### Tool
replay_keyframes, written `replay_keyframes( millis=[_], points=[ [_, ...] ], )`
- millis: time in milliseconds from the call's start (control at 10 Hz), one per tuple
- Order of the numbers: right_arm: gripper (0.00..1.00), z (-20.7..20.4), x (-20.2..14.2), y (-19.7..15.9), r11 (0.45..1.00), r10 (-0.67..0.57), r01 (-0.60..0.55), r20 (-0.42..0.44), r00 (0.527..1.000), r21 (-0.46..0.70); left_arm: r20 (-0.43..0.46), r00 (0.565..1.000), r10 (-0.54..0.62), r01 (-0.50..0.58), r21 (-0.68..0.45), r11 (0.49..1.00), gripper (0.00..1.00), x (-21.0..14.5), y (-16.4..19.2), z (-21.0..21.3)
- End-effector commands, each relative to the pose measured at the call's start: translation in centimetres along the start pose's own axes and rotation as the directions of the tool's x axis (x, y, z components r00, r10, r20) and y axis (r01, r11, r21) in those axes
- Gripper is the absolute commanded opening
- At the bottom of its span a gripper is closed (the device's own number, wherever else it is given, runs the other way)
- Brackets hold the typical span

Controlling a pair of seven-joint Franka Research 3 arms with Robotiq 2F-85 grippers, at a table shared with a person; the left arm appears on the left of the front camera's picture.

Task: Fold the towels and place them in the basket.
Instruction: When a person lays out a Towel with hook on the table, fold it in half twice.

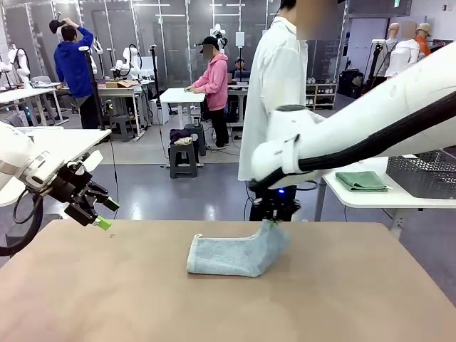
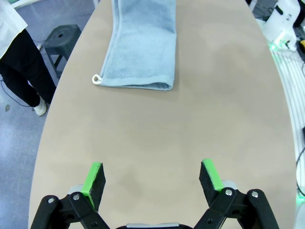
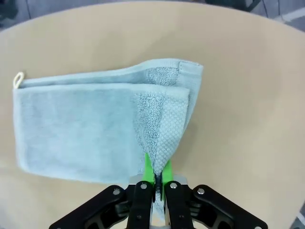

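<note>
- A pale blue-grey terry towel (image 1: 231, 255), folded into a long strip, lies near the middle of the tan bench (image 1: 342, 299).
- The right arm's fingers (image 3: 148, 168) are clenched on 1 corner of the towel, with the green pads pressed together on the cloth. That end is raised off the bench while the rest lies flat.
- A small white hanging loop (image 3: 18, 78) sticks out at a corner of the towel's other end.
- The left arm's fingers (image 2: 95, 179) stand released, the 2 green pads wide apart with nothing between them. They hover above the bench's left side, well apart from the towel.
- The dark grey mesh-sided plastic basket (image 1: 427, 174) sits on a white side table (image 1: 370, 198) to the right, beyond the bench. A folded green cloth (image 1: 362, 180) lies just beside it.
- A person in a white coat (image 1: 274, 92) stands at the far side of the bench.
</note>
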State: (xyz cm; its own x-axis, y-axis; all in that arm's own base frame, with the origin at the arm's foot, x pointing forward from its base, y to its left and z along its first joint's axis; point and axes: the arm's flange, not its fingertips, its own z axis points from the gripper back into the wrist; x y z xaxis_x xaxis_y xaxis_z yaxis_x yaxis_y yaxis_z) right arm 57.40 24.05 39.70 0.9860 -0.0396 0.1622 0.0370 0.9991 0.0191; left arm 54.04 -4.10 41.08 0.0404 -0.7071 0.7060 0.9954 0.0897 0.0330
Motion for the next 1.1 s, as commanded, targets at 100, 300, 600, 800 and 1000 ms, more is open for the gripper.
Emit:
replay_keyframes(
  millis=[100, 300, 600, 800, 1000],
  points=[
    [0.0, -0.8, 1.3, 10.1, 0.986, -0.128, 0.12, -0.064, 0.99, -0.114, -0.009, 1.0, 0.009, -0.009, 0.004, 1.0, 1.0, 0.2, 0.0, 0.1],
    [0.0, -3.5, 2.7, 14.8, 0.987, -0.132, 0.121, -0.101, 0.986, -0.106, -0.009, 1.0, 0.009, -0.009, 0.004, 1.0, 1.0, 0.2, 0.0, 0.1],
    [0.0, -6.1, 2.9, 17.9, 0.985, -0.173, 0.168, -0.122, 0.977, -0.049, -0.009, 1.0, 0.009, -0.009, 0.004, 1.0, 1.0, 0.2, 0.0, 0.1],
    [0.0, -6.8, 2.9, 18.8, 0.988, -0.157, 0.156, -0.128, 0.979, -0.02, -0.009, 1.0, 0.009, -0.009, 0.004, 1.0, 1.0, 0.2, 0.0, 0.1],
    [0.0, -7.1, 2.7, 19.2, 0.988, -0.151, 0.153, -0.141, 0.978, 0.004, -0.009, 1.0, 0.009, -0.009, 0.004, 1.0, 1.0, 0.2, 0.0, 0.1]
  ],
)
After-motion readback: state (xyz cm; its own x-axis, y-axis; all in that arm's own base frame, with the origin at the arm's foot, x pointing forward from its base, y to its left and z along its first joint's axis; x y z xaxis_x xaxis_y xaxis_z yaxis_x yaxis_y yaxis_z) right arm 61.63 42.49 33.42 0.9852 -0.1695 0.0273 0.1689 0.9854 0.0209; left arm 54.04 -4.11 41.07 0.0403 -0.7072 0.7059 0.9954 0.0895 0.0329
